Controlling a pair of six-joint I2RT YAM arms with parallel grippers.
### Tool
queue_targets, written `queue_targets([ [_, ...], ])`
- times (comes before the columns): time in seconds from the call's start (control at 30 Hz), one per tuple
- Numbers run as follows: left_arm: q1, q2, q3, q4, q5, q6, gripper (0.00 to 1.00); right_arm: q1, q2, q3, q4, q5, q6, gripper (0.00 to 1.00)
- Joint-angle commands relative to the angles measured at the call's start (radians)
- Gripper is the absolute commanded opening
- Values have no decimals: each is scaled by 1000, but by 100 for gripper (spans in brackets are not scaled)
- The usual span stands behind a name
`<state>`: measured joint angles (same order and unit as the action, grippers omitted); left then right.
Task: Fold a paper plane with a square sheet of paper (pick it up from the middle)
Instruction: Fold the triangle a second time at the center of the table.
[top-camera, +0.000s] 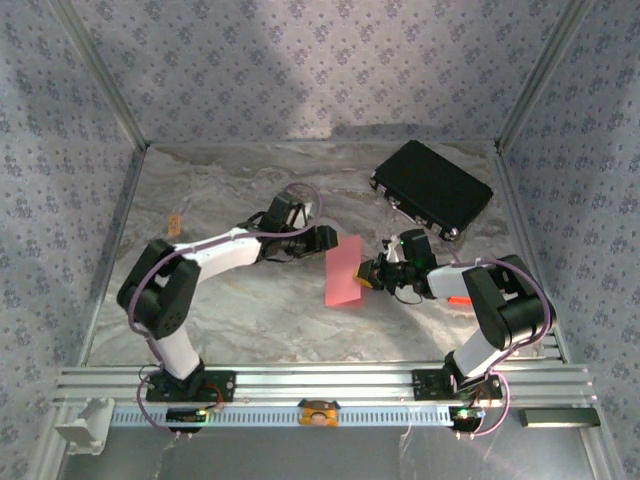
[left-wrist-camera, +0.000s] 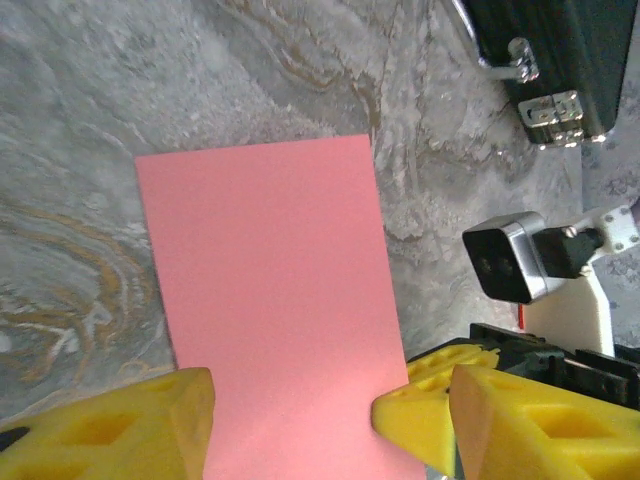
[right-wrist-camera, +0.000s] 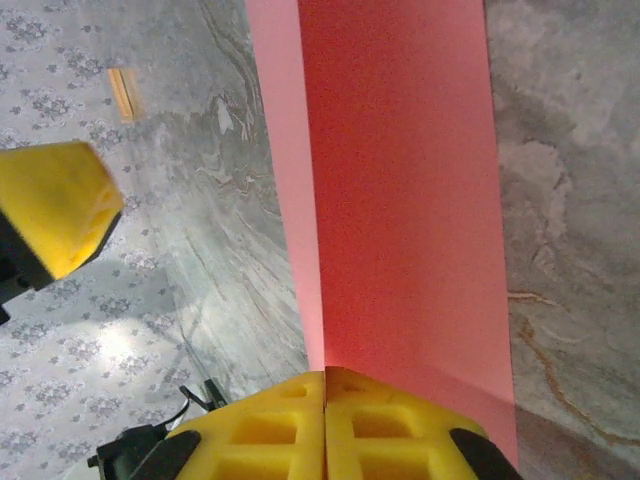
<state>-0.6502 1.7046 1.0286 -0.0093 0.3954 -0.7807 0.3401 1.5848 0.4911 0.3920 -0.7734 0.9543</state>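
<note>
Broadly, tabletop: grey marbled surface, walled by patterned panels.
Black case: lies flat at the far right of the tabletop, latches facing the arms, well apart from the paper.
Square sheet of paper: salmon pink, seen as an upright rectangle in the middle of the tabletop, between the two hands; the right wrist view shows a lighter strip along one long side.
Right hand: yellow pads pressed together, pinching the sheet's edge.
Left hand: pads standing wide apart, the sheet's near end lying between them, gripping nothing.
Orange tag: tiny, near the left wall, far from everything else.
</note>
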Motion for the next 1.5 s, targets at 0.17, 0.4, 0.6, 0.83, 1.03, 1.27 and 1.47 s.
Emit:
queue_targets([
  [0.17, -118, -143, -156, 159, -113, 210, 53, -4, -10, 36, -74, -17, -54, 20],
  [0.4, -262, -142, -133, 24, -194, 383, 49, -18, 6, 61, -101, -45, -78, 15],
  [0.6, -426, -129, -98, -85, -503, 523, 55, -22, 9, 69, -112, -46, -75, 10],
  [0.83, -522, -72, -38, -152, -669, 631, 62, -21, 14, 72, -124, -34, -74, 7],
  [1.03, -578, 16, 28, -187, -709, 679, 69, -21, 17, 76, -133, -29, -72, 8],
  [1.27, -609, 65, 59, -194, -776, 681, 73, -23, 18, 78, -138, -27, -71, 8],
  [1.47, -640, 69, 56, -189, -806, 696, 81, -25, 14, 78, -143, -21, -69, 8],
])
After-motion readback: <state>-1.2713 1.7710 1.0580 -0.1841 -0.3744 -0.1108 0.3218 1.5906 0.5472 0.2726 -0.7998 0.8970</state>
